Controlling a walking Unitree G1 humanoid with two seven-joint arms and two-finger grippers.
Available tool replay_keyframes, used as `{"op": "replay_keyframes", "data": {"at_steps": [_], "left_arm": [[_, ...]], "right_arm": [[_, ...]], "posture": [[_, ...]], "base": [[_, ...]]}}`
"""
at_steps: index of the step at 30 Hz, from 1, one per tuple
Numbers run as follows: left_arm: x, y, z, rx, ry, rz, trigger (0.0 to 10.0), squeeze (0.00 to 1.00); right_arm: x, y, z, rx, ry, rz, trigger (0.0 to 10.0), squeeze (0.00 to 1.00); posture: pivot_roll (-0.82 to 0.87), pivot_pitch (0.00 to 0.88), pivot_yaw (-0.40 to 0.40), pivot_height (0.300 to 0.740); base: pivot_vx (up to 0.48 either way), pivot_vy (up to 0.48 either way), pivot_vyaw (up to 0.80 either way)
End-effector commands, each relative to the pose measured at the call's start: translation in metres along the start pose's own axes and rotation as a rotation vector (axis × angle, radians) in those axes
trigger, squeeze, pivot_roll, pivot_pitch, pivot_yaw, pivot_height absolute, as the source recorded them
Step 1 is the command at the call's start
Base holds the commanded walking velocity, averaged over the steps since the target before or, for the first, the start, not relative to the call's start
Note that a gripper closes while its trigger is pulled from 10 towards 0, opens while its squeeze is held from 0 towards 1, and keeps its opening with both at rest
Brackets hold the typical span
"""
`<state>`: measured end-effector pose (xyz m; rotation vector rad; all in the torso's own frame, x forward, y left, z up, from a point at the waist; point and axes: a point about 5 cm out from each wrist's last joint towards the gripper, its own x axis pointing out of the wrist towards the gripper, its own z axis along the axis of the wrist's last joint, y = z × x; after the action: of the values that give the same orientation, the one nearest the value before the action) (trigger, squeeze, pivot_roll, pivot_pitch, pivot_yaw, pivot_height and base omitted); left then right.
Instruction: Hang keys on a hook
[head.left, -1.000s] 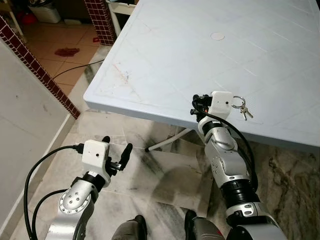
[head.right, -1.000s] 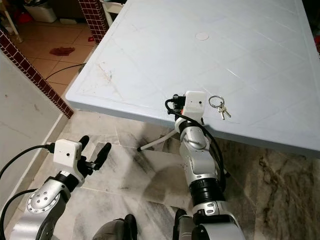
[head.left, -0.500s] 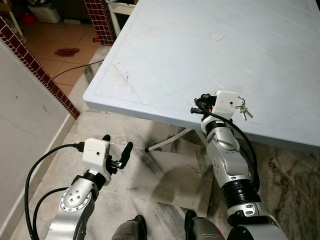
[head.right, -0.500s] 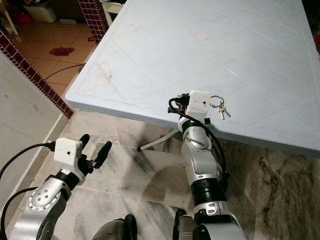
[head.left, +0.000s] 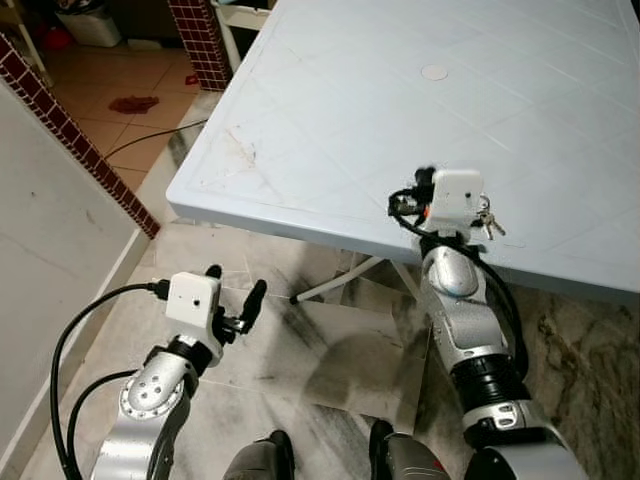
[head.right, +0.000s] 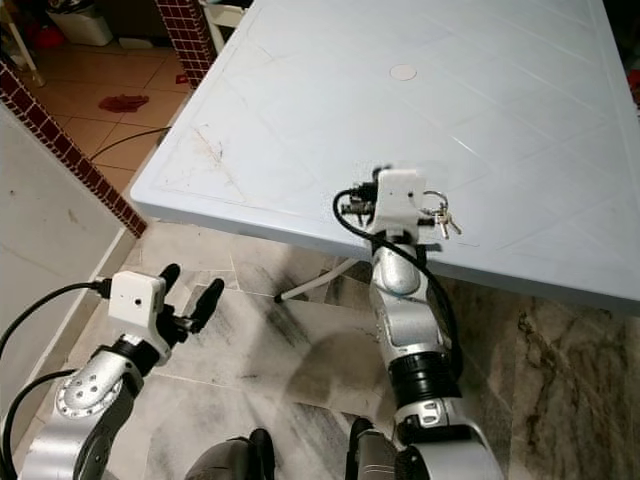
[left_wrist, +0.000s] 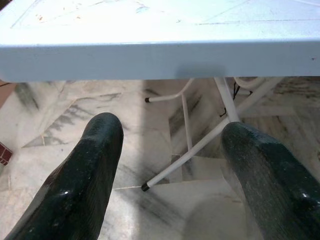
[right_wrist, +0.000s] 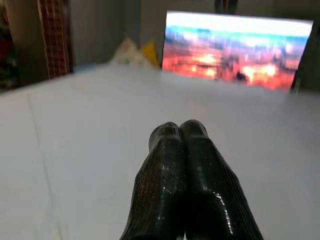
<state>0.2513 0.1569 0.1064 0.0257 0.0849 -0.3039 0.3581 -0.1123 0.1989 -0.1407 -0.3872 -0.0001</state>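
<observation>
A small bunch of keys (head.left: 488, 220) on a metal ring lies on the pale blue table (head.left: 330, 120), close to its near edge. My right arm's white wrist box (head.left: 458, 197) is over the table edge, right beside the keys and covering part of the ring. In the right wrist view my right gripper (right_wrist: 179, 131) is shut just above the tabletop, with nothing visible between its fingers. My left gripper (head.left: 235, 283) is open and high over the floor, at about table height, in front of the table edge (left_wrist: 160, 60).
White table legs (left_wrist: 200, 145) stand on the marble floor (head.left: 330, 350) under the table. A white wall (head.left: 50, 270) with a brick edge (head.left: 90, 160) runs along my left. A bright screen (right_wrist: 235, 50) glows beyond the table's far end.
My right arm has risen a little over the table edge, and its wrist box is still beside the key ring. The keys lie where they were. The left arm has barely moved.
</observation>
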Motion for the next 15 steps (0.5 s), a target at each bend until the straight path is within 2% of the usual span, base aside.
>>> {"op": "replay_keyframes", "data": {"at_steps": [1,10,12,13,14,15], "left_arm": [[-0.003,0.004,-0.005,0.006,0.018,0.019,10.0,0.00],[-0.001,0.004,-0.005,0.007,0.015,0.018,10.0,0.00],[-0.001,0.003,-0.005,0.007,0.014,0.018,10.0,0.00],[0.000,0.003,-0.005,0.006,0.014,0.018,10.0,0.00],[0.000,0.003,-0.005,0.006,0.014,0.018,10.0,0.00],[0.000,0.003,-0.005,0.004,0.014,0.019,10.0,0.00]], "right_arm": [[0.001,0.009,0.009,-0.022,-0.053,0.027,0.0,0.00],[0.004,0.026,0.026,-0.131,-0.178,0.091,0.0,0.00],[0.003,0.027,0.026,-0.136,-0.177,0.100,0.0,0.00],[0.003,0.025,0.021,-0.115,-0.138,0.089,4.2,0.00],[0.003,0.025,0.021,-0.115,-0.138,0.089,4.2,0.00],[0.002,0.018,0.011,-0.071,-0.062,0.050,10.0,0.00]], "posture": [[0.06,0.221,0.106,0.740],[0.05,0.214,0.105,0.740],[0.05,0.213,0.102,0.740],[0.05,0.213,0.101,0.740],[0.05,0.213,0.101,0.740],[0.05,0.214,0.098,0.740]], "base": [[0.000,0.000,0.00],[0.000,0.000,0.00],[0.000,0.000,0.00],[0.000,0.000,0.00],[0.000,0.000,0.00],[0.000,0.000,0.00]]}}
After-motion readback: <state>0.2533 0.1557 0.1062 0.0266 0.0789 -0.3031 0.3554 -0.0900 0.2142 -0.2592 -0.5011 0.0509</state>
